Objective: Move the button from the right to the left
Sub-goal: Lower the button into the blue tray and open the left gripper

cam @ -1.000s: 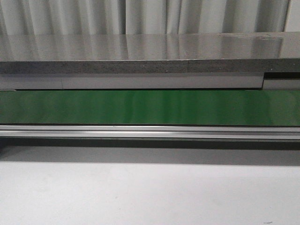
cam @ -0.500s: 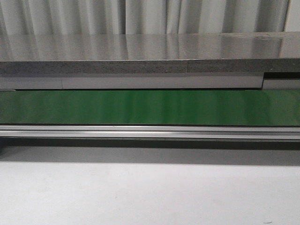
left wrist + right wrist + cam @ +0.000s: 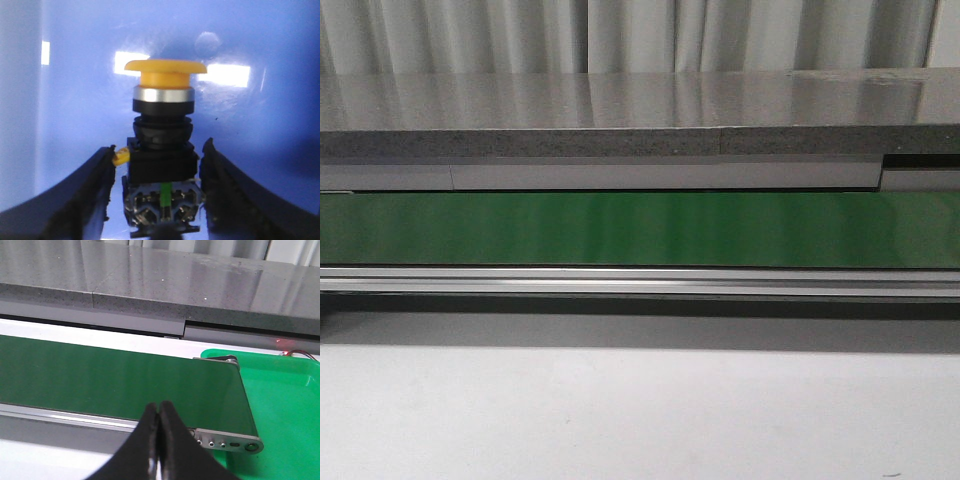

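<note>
The button (image 3: 165,75) shows only in the left wrist view: a yellow-orange disc head, a silver ring, a black body and a contact block with a green mark. It stands between the fingers of my left gripper (image 3: 159,147), head pointing away from the wrist. The left finger (image 3: 100,175) touches a small yellow tab on its side and the right finger (image 3: 220,170) meets the block. A glossy blue surface (image 3: 260,125) fills the background. My right gripper (image 3: 159,407) is shut and empty over the near rail of the green conveyor belt (image 3: 115,380). Neither arm shows in the front view.
The green belt (image 3: 640,228) runs across the front view behind a metal rail (image 3: 640,280), with a grey stone counter (image 3: 640,100) behind and white tabletop (image 3: 640,410) in front. A green tray (image 3: 285,405) lies at the belt's right end.
</note>
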Robot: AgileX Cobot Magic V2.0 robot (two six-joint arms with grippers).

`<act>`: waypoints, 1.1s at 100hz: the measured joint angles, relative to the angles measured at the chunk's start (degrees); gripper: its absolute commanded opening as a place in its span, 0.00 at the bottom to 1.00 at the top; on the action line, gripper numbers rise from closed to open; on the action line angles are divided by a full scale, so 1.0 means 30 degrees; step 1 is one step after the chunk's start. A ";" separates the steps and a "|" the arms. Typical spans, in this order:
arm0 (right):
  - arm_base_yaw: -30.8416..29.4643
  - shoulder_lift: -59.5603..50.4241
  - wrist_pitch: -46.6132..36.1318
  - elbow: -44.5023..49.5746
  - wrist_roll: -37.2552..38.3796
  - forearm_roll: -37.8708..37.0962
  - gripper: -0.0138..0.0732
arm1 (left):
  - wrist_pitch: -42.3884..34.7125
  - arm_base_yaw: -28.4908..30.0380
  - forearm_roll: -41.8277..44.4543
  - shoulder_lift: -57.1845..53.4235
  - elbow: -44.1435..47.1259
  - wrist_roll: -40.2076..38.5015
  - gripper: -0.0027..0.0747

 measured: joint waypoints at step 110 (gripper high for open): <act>0.0000 0.0000 0.0000 0.0000 0.0000 0.0000 0.08 | 0.0510 -0.2897 -0.2077 -0.5755 -0.1958 -0.0346 0.01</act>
